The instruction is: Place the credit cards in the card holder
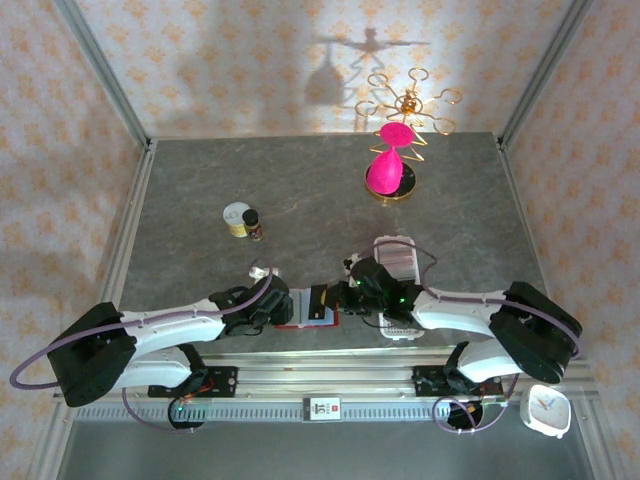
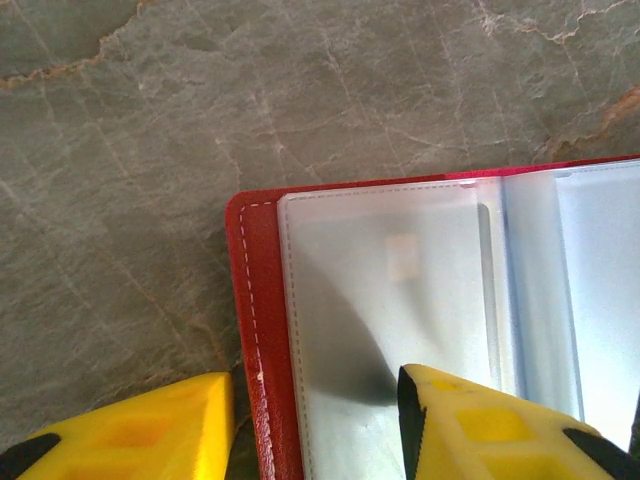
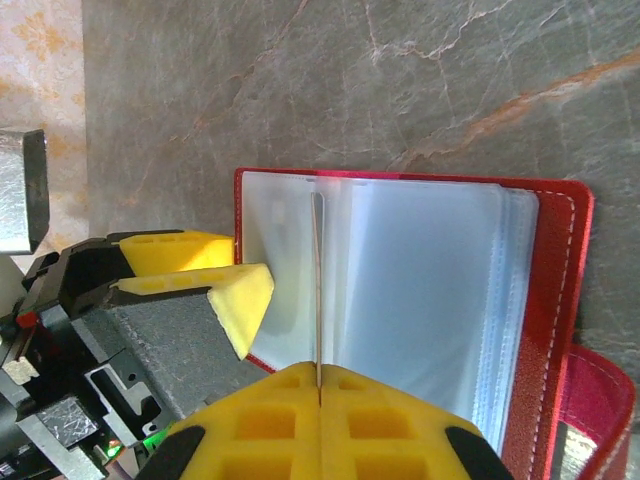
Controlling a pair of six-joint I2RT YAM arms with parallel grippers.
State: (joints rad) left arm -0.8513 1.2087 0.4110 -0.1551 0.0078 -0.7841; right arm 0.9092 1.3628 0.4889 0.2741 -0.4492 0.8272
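The red card holder point(image 1: 305, 322) lies open on the table near the front edge, its clear sleeves point(image 3: 420, 290) facing up. My right gripper point(image 3: 318, 372) is shut on a thin credit card point(image 3: 317, 270), seen edge-on and standing upright over the sleeves near the fold. My left gripper point(image 2: 315, 400) is open and straddles the red cover's left edge point(image 2: 262, 300): one yellow finger is over the table, the other over the frosted sleeve. In the top view the left gripper point(image 1: 283, 305) and right gripper point(image 1: 345, 295) are at opposite sides of the holder. The left gripper's yellow fingers point(image 3: 235, 290) also show in the right wrist view.
A long white slotted tray point(image 1: 398, 262) stands just right of the holder, under the right arm. Further back are a small jar point(image 1: 237, 218) with a dark bottle point(image 1: 254, 226), and a gold stand with a pink object point(image 1: 390, 165). A white clock point(image 1: 545, 410) sits off the table's front right.
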